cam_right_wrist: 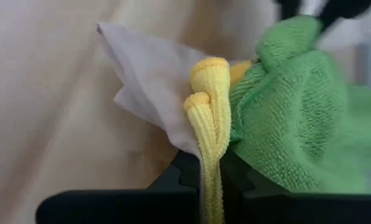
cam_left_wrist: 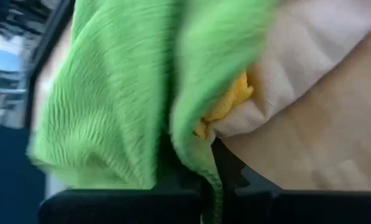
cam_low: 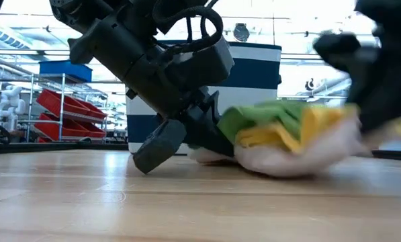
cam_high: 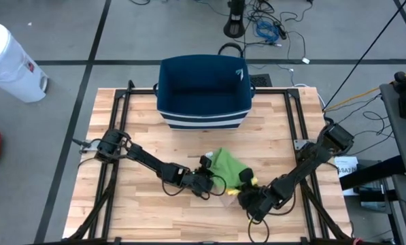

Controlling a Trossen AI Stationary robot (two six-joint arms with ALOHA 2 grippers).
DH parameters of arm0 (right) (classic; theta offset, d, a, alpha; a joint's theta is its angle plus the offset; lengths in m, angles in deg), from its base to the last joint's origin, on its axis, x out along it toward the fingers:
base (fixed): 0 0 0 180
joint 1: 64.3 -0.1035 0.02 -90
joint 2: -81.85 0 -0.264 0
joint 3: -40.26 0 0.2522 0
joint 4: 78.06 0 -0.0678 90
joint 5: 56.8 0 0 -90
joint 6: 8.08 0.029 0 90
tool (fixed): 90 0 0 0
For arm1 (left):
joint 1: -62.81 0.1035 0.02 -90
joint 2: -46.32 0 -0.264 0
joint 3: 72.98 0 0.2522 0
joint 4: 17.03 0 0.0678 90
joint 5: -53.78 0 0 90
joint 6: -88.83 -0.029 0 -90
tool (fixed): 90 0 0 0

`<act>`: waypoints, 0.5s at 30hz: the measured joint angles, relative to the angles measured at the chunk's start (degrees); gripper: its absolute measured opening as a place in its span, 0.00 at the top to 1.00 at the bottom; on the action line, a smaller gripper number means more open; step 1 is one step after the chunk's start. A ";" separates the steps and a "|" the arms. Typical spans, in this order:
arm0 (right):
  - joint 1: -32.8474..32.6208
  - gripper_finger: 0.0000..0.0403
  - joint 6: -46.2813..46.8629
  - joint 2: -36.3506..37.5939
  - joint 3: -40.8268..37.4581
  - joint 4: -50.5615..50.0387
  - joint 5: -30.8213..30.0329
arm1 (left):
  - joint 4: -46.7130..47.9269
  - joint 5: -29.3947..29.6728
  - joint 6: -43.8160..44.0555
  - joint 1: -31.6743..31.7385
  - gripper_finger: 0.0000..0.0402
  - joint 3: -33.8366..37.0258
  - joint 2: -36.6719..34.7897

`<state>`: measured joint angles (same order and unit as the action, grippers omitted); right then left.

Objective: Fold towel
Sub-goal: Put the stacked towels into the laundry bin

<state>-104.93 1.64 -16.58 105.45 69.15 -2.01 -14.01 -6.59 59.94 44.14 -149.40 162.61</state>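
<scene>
Both my pincers are clamped tight: left gripper [cam_high: 213, 182] on the green towel [cam_high: 228, 165] edge, right gripper [cam_high: 247, 197] on the yellow towel [cam_right_wrist: 209, 124] hem. Cloth looks light, floppy and bunched, so I'd grip corners, not folds.

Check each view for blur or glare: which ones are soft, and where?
Low view: bright backlight from the room washes out the background, and the right gripper is smeared. Left wrist view: green towel blurred throughout. Right wrist view: yellow towel crisp, background soft. High view: evenly lit, sharp.
</scene>
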 joint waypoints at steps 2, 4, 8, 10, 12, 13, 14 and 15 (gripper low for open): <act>-0.03 0.98 -0.01 1.23 1.90 -4.85 -2.27 | -0.06 2.82 -0.87 -0.34 0.99 0.09 -1.31; -0.10 0.98 -1.07 2.19 3.84 -9.02 -3.92 | -1.07 5.21 -1.80 -0.38 0.99 0.07 -3.31; -0.41 0.98 -2.89 3.82 8.34 -15.84 -7.12 | -1.29 8.06 -2.24 -0.87 0.99 -0.04 -7.11; -0.36 0.98 -3.13 4.03 10.13 -19.84 -8.72 | -1.55 10.18 -3.57 -1.41 0.99 -0.06 -9.12; -0.65 0.98 -3.08 4.17 12.40 -23.09 -11.36 | -1.64 13.06 -5.38 -2.08 0.99 -0.06 -11.00; -0.69 0.98 -3.05 4.21 13.47 -25.05 -12.73 | -1.61 14.13 -6.23 -2.30 0.99 -0.06 -11.82; -0.69 0.98 -3.07 4.21 14.46 -26.93 -13.94 | -1.65 15.28 -6.91 -2.48 0.99 -0.06 -12.66; -0.69 0.98 -3.12 4.21 15.46 -28.37 -14.94 | -1.55 16.56 -7.88 -2.76 0.99 -0.06 -13.47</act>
<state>-105.62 -1.48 -12.36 120.92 40.78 -16.95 -15.57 9.98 52.05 41.38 -149.46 149.14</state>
